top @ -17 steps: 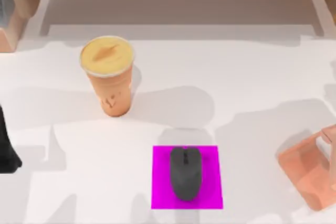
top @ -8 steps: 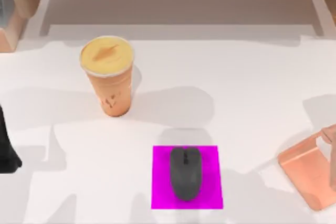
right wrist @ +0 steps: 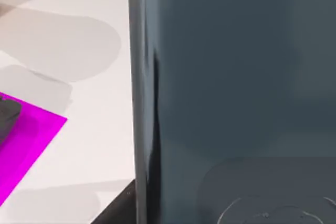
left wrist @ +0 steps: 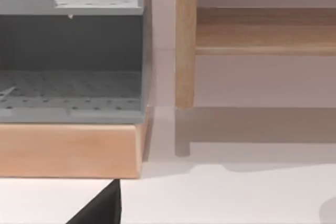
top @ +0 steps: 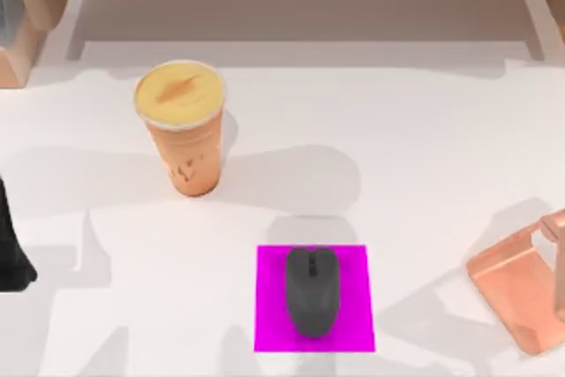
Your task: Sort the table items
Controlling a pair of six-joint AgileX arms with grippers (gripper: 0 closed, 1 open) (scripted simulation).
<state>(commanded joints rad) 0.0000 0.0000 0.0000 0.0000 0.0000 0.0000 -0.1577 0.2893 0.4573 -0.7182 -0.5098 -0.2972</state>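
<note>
On the broad plain white table (top: 415,130), a tall orange cup with a pale yellow lid (top: 181,125) stands upright toward the top view's left and far side; a faint raised mark shows low on its side wall, too small to read. A dark grey computer mouse (top: 312,291) lies near the front edge, resting in the middle of a flat magenta square (top: 269,306), well apart from the cup. No brand or writing can be made out on the mouse. A copper-coloured stand with a flat base (top: 521,293) sits at the right edge. A black part of the left arm (top: 11,253) sits at the table's left edge; whether the left gripper is spread or pressed together cannot be told. The left wrist view looks toward a grey perforated shelf unit on a light wooden base (left wrist: 71,145).
</note>
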